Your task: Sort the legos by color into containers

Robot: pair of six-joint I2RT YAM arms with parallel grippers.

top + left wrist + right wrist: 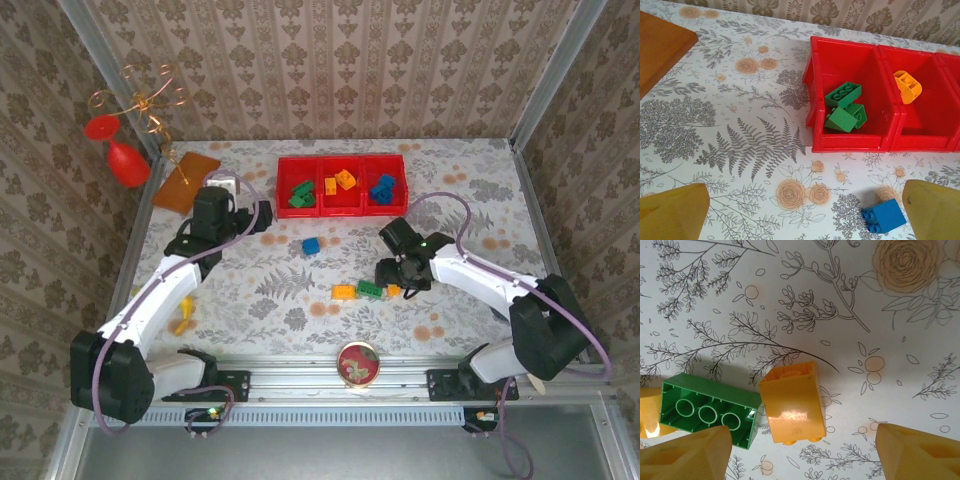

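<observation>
Orange lego (pixel 792 402) sat between the right gripper (pixel 802 457) fingers, untouched.
Jaws were wide and empty; green lego (pixel 710 412) lay just beside it, crowding one finger.

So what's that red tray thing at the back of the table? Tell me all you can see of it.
The red tray looks like glossy plastic: three shallow, open-topped rectangular bins joined side by side. It sits flat on the flowered table, toward the far side. The left bin holds green bricks, the middle one orange-yellow bricks, and the right one blue bricks. Nothing else touches it.
</observation>
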